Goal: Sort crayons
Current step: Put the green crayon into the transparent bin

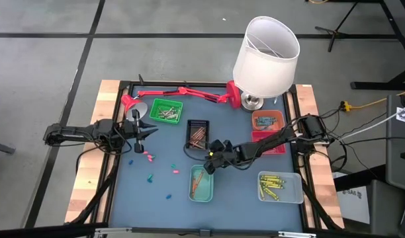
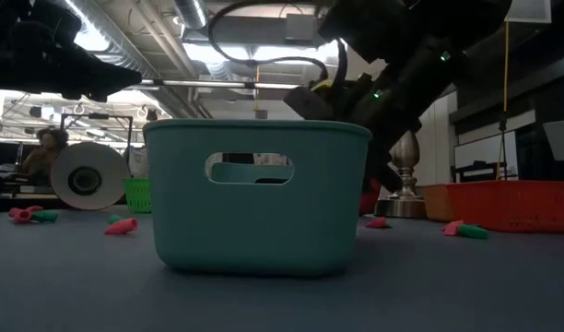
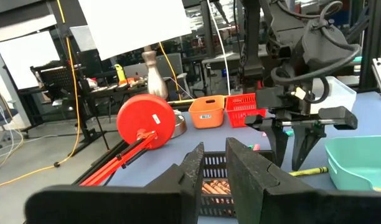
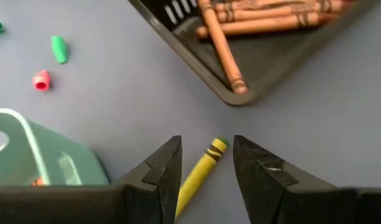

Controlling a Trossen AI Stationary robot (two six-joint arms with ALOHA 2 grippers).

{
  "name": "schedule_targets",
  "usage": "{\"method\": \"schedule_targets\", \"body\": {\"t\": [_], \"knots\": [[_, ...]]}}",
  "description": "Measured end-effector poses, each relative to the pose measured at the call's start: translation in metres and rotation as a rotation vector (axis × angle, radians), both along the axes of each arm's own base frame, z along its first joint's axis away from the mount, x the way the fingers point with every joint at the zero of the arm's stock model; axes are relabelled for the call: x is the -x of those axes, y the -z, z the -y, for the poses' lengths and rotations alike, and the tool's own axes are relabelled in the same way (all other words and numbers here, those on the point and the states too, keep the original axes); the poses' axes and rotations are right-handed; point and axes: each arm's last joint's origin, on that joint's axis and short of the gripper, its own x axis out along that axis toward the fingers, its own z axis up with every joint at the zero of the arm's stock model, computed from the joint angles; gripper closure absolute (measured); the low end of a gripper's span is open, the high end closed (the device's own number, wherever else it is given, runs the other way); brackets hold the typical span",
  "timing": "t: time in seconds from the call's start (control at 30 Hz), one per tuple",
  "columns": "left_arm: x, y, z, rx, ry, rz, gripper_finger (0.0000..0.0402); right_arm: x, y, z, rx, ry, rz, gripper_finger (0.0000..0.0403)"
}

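A yellow wax crayon (image 4: 202,171) lies flat on the blue bench (image 1: 235,192) between the spread, unclenched fingers of the right hand (image 4: 206,168), which grasps nothing. Just beyond it sits the black slotted tray (image 4: 253,62) of brown crayons (image 4: 265,22), with the teal plastic tray (image 1: 202,184) close beside and pink and green pencil eraser caps (image 4: 50,62) scattered nearby. The left hand (image 1: 151,129) hangs near the green tray (image 1: 165,111), fingers narrowly parted around nothing.
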Motion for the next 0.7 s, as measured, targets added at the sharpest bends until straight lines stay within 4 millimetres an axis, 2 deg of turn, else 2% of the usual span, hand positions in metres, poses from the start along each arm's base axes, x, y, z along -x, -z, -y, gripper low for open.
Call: {"method": "schedule_targets", "body": {"t": [0.43,0.7], "knots": [[0.0,0.0,0.0,0.0,0.0,0.0,0.0349,0.006,0.002,-0.01,0.011,0.037,-0.025,0.0261],[0.0,0.0,0.0,0.0,0.0,0.0,0.0349,0.006,0.002,-0.008,0.027,0.057,-0.013,0.0261]]}}
